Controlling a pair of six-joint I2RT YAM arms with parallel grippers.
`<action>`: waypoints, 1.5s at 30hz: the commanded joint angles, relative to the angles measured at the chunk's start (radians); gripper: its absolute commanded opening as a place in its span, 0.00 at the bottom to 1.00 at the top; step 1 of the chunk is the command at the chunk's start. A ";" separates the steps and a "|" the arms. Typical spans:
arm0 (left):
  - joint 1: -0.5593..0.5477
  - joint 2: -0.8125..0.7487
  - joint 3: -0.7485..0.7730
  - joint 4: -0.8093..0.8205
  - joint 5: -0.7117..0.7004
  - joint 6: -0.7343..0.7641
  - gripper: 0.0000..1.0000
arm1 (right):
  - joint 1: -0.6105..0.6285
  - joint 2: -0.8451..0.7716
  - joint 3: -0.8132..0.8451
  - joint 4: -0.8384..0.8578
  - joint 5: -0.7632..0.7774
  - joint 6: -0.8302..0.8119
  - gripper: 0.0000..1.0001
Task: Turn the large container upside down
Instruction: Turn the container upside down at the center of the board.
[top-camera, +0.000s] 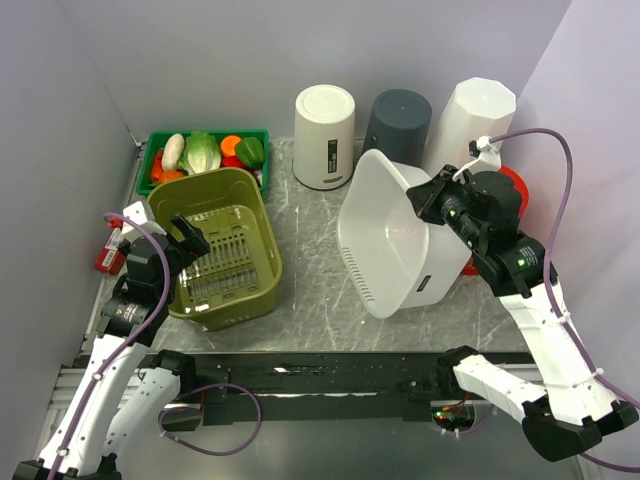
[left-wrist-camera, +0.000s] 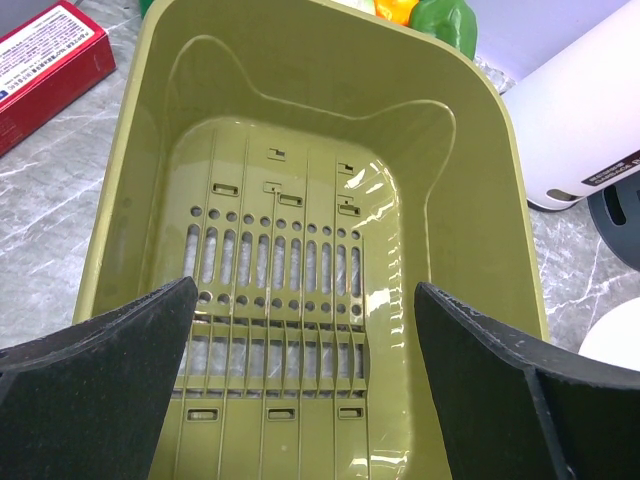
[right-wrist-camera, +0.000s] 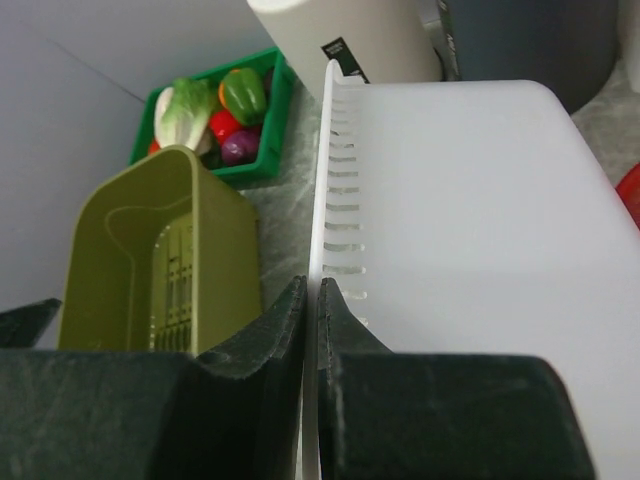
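The grey marble tabletop (top-camera: 310, 300) fills my overhead view. The large white container (top-camera: 385, 245) is toward its right edge, tipped up on one side with its lower edge on the stone, neither upright nor fully over. My right gripper (top-camera: 428, 200) is clenched on the thin slotted wall at the raised edge, one finger on each face. Near the left edge the olive basket (top-camera: 262, 235) stands open side up. My left gripper (top-camera: 190, 240) hangs over its left side, fingers spread wide, grasping nothing. Along the far edge stand a white canister (top-camera: 324, 135), a dark grey canister (top-camera: 397, 120) and a faceted white canister (top-camera: 470, 120). A green crate (top-camera: 208, 133) of vegetables sits in the far-left corner.
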 joint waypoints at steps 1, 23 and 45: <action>-0.002 0.007 0.011 0.023 0.011 0.002 0.96 | -0.006 -0.020 0.016 0.084 0.038 -0.067 0.00; -0.002 0.025 0.013 0.023 0.019 0.005 0.96 | 0.272 0.107 0.035 -0.100 0.335 -0.271 0.00; -0.002 0.025 0.013 0.023 0.014 0.002 0.96 | 0.597 0.326 0.036 -0.232 0.627 -0.241 0.00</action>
